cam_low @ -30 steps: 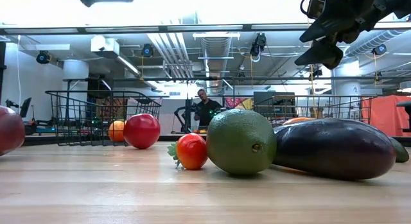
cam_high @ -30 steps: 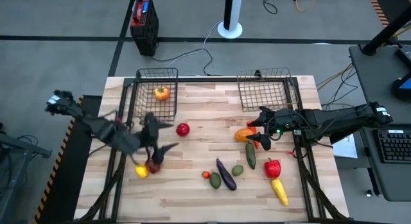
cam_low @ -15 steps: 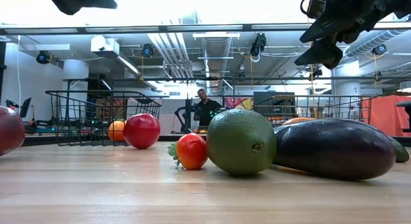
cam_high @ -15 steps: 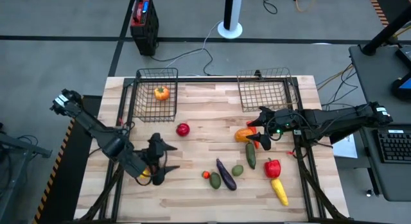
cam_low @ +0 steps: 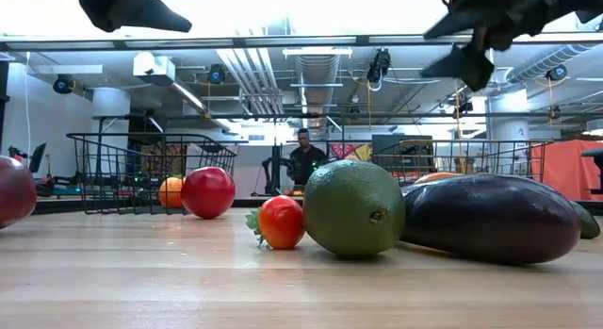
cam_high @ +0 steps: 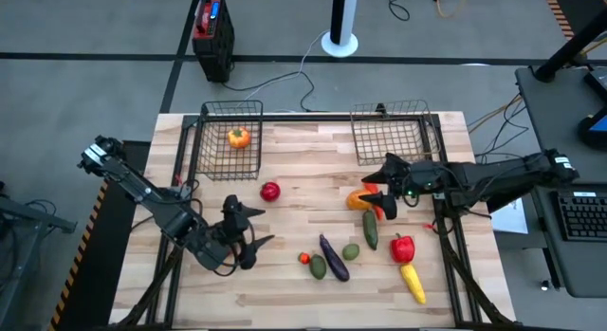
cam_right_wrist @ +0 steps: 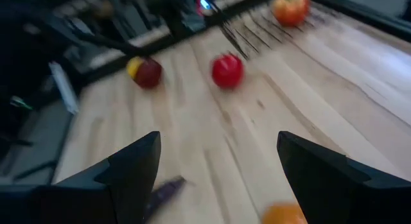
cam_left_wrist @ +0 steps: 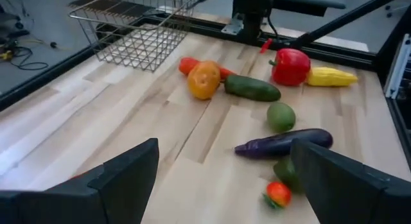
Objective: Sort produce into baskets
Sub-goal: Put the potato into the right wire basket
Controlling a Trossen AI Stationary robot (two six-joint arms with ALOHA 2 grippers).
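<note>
We judge the produce light, hard-skinned and slick, apt to roll; round pieces want a grip across the middle. Most lies mid-counter: the eggplant point(cam_high: 334, 257), the red apple point(cam_high: 270, 191). 1 orange piece point(cam_high: 238, 137) sits in the left basket point(cam_high: 230, 111). Left gripper point(cam_high: 248, 233) hangs above the counter's left part, jaws wide, empty. Right gripper point(cam_high: 374, 192) hovers near the right basket point(cam_high: 394, 112), jaws open, holding nothing.

Grey floor point(cam_high: 85, 84), white pole base point(cam_high: 340, 42)
</note>
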